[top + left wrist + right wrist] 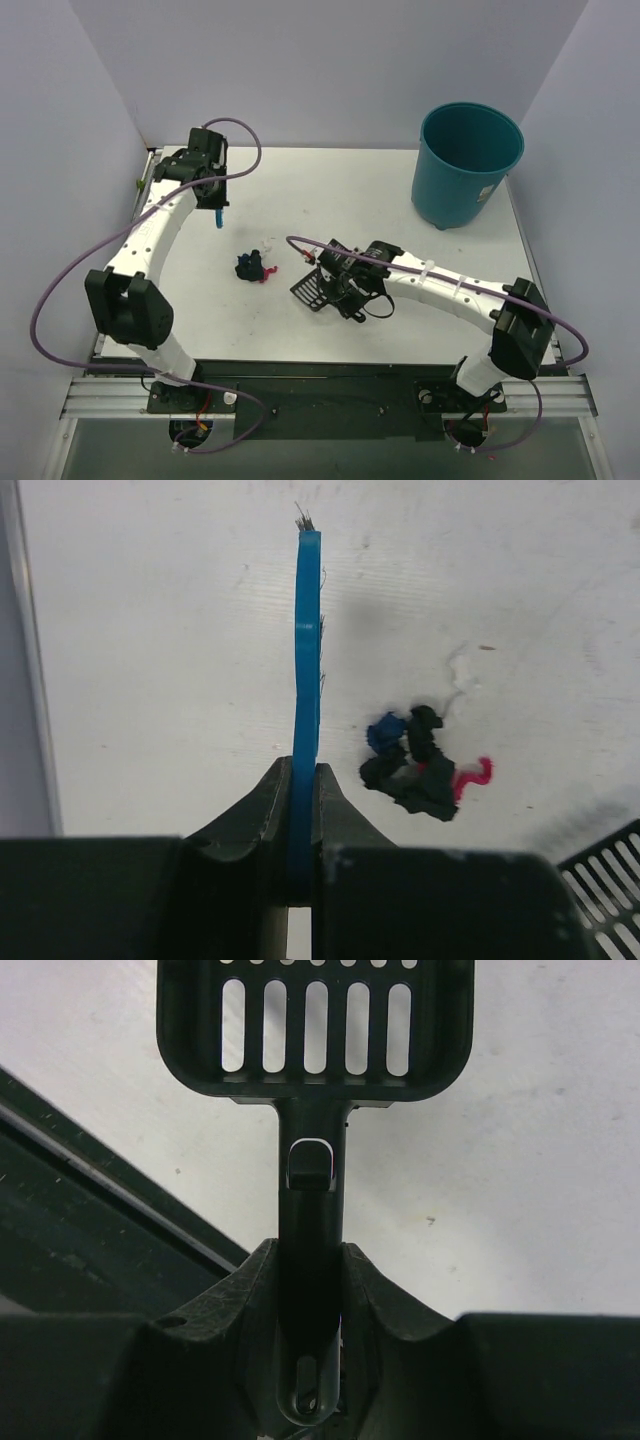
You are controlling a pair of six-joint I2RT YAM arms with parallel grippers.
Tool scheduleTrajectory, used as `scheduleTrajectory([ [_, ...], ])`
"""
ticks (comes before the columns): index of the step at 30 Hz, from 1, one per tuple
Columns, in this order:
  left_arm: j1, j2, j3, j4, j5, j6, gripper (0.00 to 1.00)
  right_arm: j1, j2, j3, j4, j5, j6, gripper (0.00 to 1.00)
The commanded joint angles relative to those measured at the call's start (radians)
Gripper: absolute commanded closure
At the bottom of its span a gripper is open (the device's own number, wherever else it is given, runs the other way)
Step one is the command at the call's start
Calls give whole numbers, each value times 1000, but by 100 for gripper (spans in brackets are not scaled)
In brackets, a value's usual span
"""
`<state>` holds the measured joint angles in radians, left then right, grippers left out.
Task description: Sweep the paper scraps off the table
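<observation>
paper scraps lie in one small clump near the middle of the table, crumpled bits of dark blue, black and grey with a pink curl sticking out on the right side, seen closer from the left wrist. a pale fleck just beyond the clump may be a white scrap or only a mark; the view is too coarse to say. the left gripper is closed narrowly on the small blue hand brush, which shows edge-on, so only a few bristle hairs are visible. it hangs to the left of and beyond the clump. the right gripper is clamped on the handle of the black slotted scoop, whose far end is cut off by the frame. the scoop sits to the right of the scraps, apart from them. a teal round bin stands at the far right.
</observation>
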<state>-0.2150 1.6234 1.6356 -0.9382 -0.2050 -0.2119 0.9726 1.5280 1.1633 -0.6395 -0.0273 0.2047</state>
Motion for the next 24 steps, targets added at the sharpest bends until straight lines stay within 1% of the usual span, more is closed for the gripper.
scheduleTrajectory([
  [1,-21,125,92,-152,-181,192,100,28,52,107,-110,-112,-71,100],
  [5,-90,243,147,-229,-284,299,100,44,125,176,-172,-85,-91,100],
  [8,-159,306,173,-266,-408,328,100,64,175,220,-209,-42,-108,100],
  [10,-190,334,190,-275,-409,354,100,75,210,252,-222,-17,-116,100],
  [13,-225,366,208,-275,-375,408,100,75,274,318,-241,-14,-128,100],
  [16,-259,415,240,-322,-294,440,100,77,339,381,-265,-13,-139,100],
  [19,-268,467,280,-370,-200,436,100,77,399,476,-311,7,-151,100],
  [21,-274,498,276,-389,-150,436,100,75,440,527,-333,21,-159,100],
  [24,-276,532,270,-405,-146,424,100,74,481,584,-351,24,-166,100],
])
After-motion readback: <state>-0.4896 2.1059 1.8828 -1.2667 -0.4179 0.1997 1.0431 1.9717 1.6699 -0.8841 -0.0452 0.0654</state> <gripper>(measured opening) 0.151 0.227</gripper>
